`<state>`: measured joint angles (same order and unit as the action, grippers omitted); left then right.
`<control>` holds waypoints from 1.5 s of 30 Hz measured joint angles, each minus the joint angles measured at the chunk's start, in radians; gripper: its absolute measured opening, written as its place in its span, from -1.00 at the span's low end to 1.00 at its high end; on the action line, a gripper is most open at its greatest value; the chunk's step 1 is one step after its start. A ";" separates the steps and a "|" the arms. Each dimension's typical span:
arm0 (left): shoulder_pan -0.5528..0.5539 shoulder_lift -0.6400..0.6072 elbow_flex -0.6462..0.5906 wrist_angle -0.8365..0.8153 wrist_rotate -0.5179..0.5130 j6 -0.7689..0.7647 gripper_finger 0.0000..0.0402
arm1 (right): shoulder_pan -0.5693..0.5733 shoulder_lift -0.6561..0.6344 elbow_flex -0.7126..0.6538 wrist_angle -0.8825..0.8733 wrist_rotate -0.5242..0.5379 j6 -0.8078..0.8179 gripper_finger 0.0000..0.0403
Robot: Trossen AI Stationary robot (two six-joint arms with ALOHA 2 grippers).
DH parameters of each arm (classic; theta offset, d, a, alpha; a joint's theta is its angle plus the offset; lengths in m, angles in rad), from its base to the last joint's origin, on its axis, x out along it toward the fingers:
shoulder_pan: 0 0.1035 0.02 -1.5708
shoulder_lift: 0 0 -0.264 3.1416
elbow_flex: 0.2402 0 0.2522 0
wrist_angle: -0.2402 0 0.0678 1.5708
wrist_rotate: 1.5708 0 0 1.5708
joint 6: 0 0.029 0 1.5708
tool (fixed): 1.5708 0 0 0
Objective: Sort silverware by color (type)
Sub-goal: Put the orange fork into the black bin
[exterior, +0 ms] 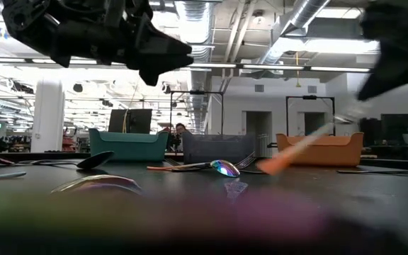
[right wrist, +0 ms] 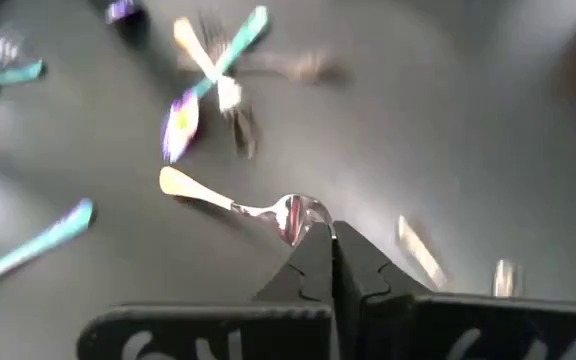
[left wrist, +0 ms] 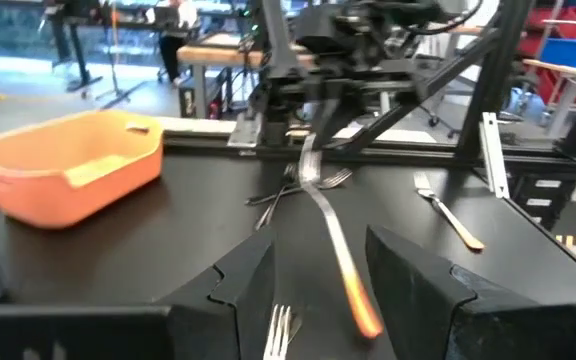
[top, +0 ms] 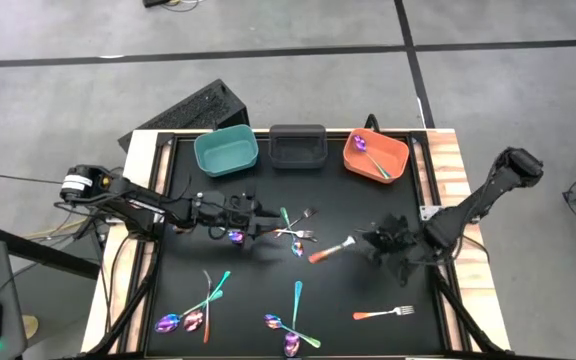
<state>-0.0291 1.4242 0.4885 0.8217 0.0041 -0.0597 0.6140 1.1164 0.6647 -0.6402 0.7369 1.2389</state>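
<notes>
Black tabletop: right hand [top: 376,240] grips orange-handled spoon [top: 330,250] beside scattered forks [top: 298,235]

Both arms are dark, near-black, built of chunky jointed segments. The left arm [top: 128,205] carries a pale, round-ended cylinder at its far-left joint, with thin cables trailing from it. The right arm [top: 483,200] ends in a bulky rounded joint. The right hand [right wrist: 330,262] has black wedge-shaped fingers above a plate with white markings.
</notes>
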 joint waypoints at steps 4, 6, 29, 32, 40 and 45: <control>-0.013 0.000 0.004 0.016 0.001 0.019 -0.15 | -0.117 0.027 0.000 0.187 0.032 -0.262 -0.97; -0.013 0.000 0.018 -0.002 0.000 0.018 -0.08 | -0.170 0.042 0.000 0.306 0.032 -0.411 -0.97; -0.014 0.172 0.238 -0.335 -0.149 0.024 -0.30 | -0.355 0.122 0.001 0.807 -0.026 -1.083 -0.97; -0.014 0.172 0.238 -0.339 -0.172 0.024 -0.50 | -0.353 0.122 0.001 0.807 -0.026 -1.092 -0.97; -0.017 0.171 0.238 -0.337 -0.178 0.028 -0.56 | -0.353 0.122 0.001 0.801 -0.027 -1.117 -0.97; -0.017 0.171 0.238 -0.334 -0.214 0.052 -0.33 | -0.354 0.122 0.001 0.800 -0.024 -1.120 -0.97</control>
<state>-0.0463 1.5955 0.7265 0.4880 -0.2103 -0.0075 0.2600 1.2385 0.6655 0.1596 0.7133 0.1192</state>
